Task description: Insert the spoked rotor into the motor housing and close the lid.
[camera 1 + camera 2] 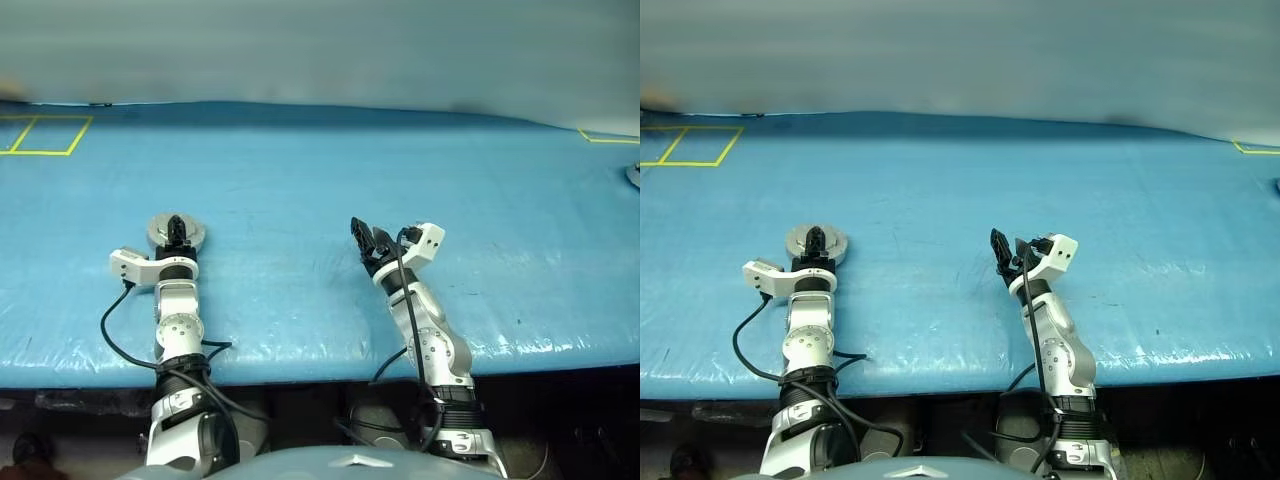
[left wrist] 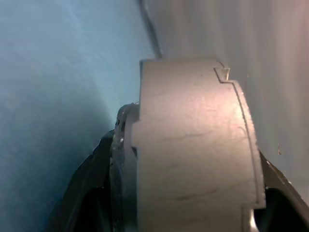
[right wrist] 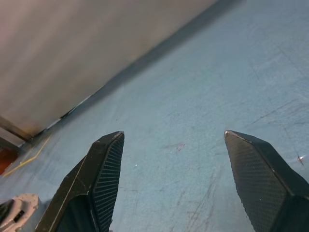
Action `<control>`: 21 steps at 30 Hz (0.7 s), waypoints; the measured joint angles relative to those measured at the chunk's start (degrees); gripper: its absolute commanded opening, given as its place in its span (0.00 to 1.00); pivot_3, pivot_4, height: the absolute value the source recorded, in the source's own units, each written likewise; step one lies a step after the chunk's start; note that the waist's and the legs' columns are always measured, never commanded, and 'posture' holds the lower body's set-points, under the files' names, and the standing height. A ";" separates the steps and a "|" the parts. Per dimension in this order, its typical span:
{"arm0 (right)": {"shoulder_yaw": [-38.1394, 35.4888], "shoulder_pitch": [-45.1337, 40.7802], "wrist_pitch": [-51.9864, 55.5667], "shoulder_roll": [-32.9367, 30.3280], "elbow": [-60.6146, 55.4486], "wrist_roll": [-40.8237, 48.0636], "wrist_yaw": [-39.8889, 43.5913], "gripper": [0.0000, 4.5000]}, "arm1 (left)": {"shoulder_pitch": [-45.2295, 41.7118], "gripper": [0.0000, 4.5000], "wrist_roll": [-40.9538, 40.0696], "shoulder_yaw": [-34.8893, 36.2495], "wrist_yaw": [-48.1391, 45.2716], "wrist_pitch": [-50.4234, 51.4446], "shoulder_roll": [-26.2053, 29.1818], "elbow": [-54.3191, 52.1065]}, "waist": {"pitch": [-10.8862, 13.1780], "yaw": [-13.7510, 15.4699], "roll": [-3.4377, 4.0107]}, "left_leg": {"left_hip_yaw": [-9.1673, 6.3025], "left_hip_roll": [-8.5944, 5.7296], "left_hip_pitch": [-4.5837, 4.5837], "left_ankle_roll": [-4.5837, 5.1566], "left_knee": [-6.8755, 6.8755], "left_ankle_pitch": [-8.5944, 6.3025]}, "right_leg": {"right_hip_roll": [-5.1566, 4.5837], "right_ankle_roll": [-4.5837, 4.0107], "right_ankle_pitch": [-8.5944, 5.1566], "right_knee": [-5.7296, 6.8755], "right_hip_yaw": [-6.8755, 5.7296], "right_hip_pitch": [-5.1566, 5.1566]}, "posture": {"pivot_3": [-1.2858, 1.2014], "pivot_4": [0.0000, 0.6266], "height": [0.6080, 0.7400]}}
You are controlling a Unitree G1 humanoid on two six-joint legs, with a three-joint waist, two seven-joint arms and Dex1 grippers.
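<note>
The motor housing point(image 1: 176, 233) sits in the left gripper point(image 1: 177, 228), over the blue table point(image 1: 300, 180). Right gripper point(image 1: 1002, 245) holds nothing. Left wrist view: the fingers point(image 2: 96, 183) clamp the grey puck, inside hidden. Right wrist view: the fingers point(image 3: 104, 179) are spread wide.

The table point(image 1: 330, 300) is covered with a blue plastic-looking sheet, slightly glossy, wrinkled and shiny along its near edge and marked with fine dark scuffs and scratches. Yellow tape lines point(image 1: 45, 135) lie flat on it at the far left corner. The housing point(image 1: 160, 232) looks like matt silver-grey metal; close up its side point(image 2: 193, 145) is dull, smooth and faintly scratched, with stepped seams, though that view is too close to be sure of the finish. The right gripper point(image 3: 171, 179) has black fingers point(image 3: 104, 183) with a fine cross-hatched, rubbery-looking texture on the pads.
</note>
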 measured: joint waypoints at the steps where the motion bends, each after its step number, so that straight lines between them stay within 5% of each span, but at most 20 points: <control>1: 0.06 -0.03 -0.44 0.01 0.14 -0.13 0.01 0.77 | -1.14 0.57 0.78 0.28 0.97 -0.07 0.58 1.18 | 0.00 0.03 0.01 | 0.00 -0.01 0.08 0.00 0.00 0.00 | 0.00 0.00 0.00 0.01 0.03 0.04 | 0.52 0.24 1.00; 2: 0.14 -0.11 -0.84 0.01 0.38 -0.30 0.03 0.77 | -2.03 0.57 1.30 0.69 1.74 -0.14 1.26 2.21 | -0.01 -0.06 0.00 | 0.01 0.01 0.17 0.00 0.00 0.00 | 0.01 0.01 -0.01 0.03 0.03 0.10 | 0.52 0.24 1.00; 7: 0.79 -0.23 -1.15 0.05 1.56 -0.63 0.16 0.78 | -2.68 0.98 6.06 0.97 3.12 -1.42 3.20 3.38 | -0.06 -0.91 0.10 | 0.03 0.06 0.63 0.00 -0.15 0.00 | 0.10 -0.07 0.00 0.13 0.10 0.23 | 0.52 0.24 1.00; 17: -1.67 -1.47 -0.68 -0.02 4.35 1.49 -0.64 0.78 | 6.25 0.99 25.14 8.94 17.40 -21.68 8.35 1.42 | -0.08 -1.25 0.03 | -0.20 0.20 0.48 -0.03 -0.49 0.01 | 0.42 -0.29 -0.04 0.17 0.16 -0.02 | 0.52 0.24 1.00; 21: 1.18 -1.98 -6.24 -0.17 6.07 -5.30 -0.36 0.78 | 6.55 0.99 22.16 3.64 4.24 -23.58 7.74 -4.89 | -0.10 0.76 -0.01 | -0.10 0.07 0.41 -0.27 -0.34 0.13 | 0.19 -0.28 -0.05 0.06 0.14 0.07 | 0.52 0.24 1.00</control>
